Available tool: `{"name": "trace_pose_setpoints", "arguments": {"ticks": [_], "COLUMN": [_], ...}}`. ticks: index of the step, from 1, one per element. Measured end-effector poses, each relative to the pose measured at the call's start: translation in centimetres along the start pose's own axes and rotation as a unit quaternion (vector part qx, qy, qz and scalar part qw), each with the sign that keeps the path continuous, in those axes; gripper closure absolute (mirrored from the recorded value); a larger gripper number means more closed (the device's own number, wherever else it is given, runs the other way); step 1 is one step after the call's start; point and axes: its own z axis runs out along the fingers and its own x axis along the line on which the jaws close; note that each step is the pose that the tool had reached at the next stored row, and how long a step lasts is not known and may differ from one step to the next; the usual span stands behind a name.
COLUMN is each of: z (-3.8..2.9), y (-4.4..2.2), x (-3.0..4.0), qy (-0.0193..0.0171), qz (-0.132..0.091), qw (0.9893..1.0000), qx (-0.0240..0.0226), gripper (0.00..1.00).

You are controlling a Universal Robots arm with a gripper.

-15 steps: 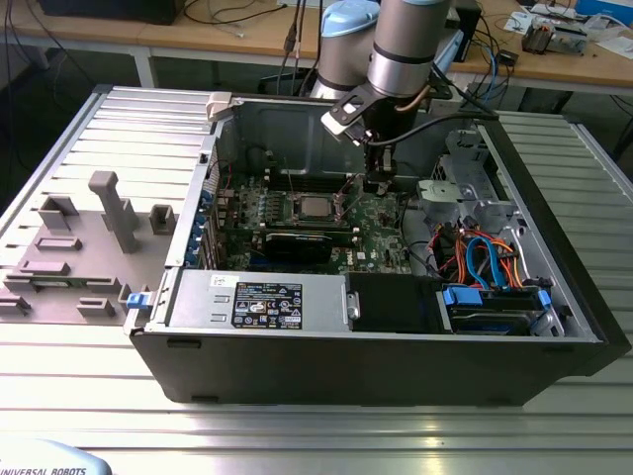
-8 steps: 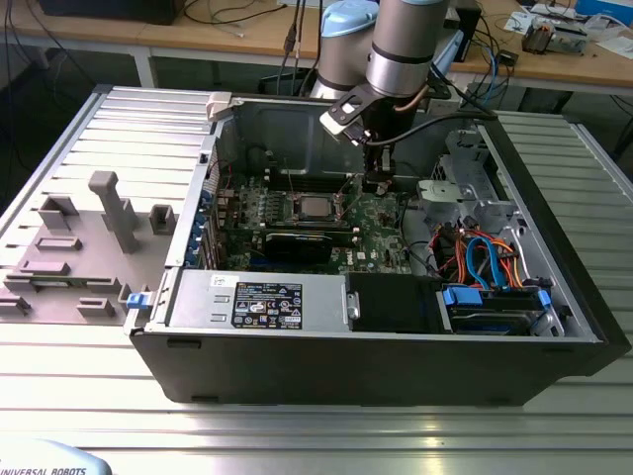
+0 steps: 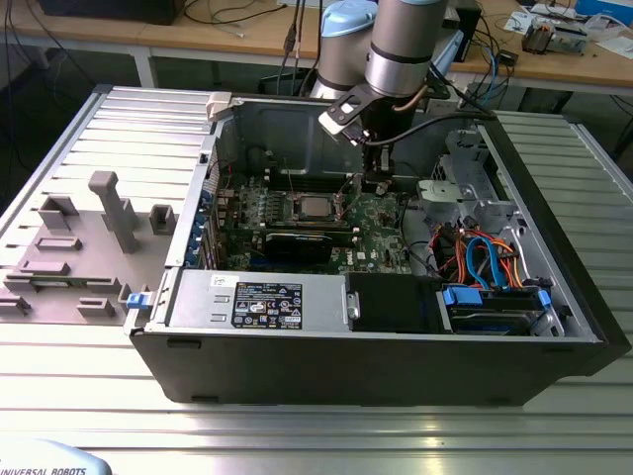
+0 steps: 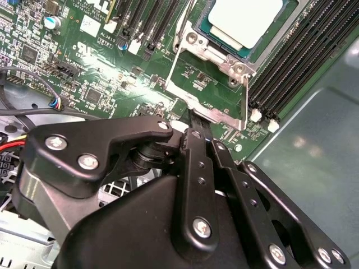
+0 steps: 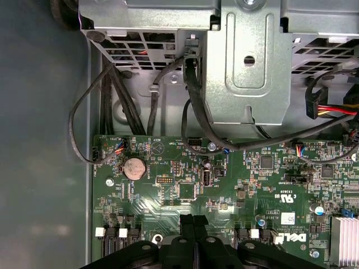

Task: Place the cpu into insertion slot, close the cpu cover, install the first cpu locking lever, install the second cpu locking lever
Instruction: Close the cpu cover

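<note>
Cpu [image 4: 244, 19] seated in insertion slot [image 4: 194, 40]. Cpu cover [image 4: 242, 89] flipped open toward gripper [image 4: 196, 122]. Fingers pressed together, holding nothing, tips at cover's free edge. Closing likely needs centred, steady push, no slipping.

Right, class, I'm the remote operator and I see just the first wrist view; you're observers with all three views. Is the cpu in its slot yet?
Observer: Yes. In the second wrist view the cpu lies in the insertion slot.
Operator: Is the cover down?
Observer: No, the cpu cover stands swung open beside the slot.
Operator: Where is my tool against it?
Observer: The tool's tip is at the cover's free edge.
</note>
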Motion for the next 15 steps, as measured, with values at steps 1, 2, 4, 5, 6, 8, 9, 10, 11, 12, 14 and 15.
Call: {"name": "trace_pose_setpoints", "arguments": {"ticks": [1,2,4,5,6,8,9,10,11,12,14,15], "z": [0.0,0.0,0.0,0.0,0.0,0.0,0.0,0.0,0.0,0.01,0.01,0.01], "y": [-0.02,-0.03,-0.05,-0.07,-0.08,-0.14,-0.16,-0.18,-0.33,-0.5,-0.52,-0.54], "x": [0.0,0.0,0.0,0.0,0.0,0.0,0.0,0.0,0.01,0.01,0.01,0.01], "qy": [0.0,0.0,0.0,0.0,0.0,0.0,0.0,0.0,0.0,0.0,0.0,0.0], "qz": [0.0,0.0,0.0,0.0,0.0,0.0,0.0,0.0,0.0,0.0,0.0,0.0], "qw": [1.0,1.0,1.0,1.0,1.0,1.0,1.0,1.0,1.0,1.0,1.0,1.0], "qx": [0.0,0.0,0.0,0.0,0.0,0.0,0.0,0.0,0.0,0.0,0.0,0.0], "gripper": [0.89,0.89,0.89,0.89,0.89,0.89,0.89,0.89,0.89,0.89,0.89,0.89]}}
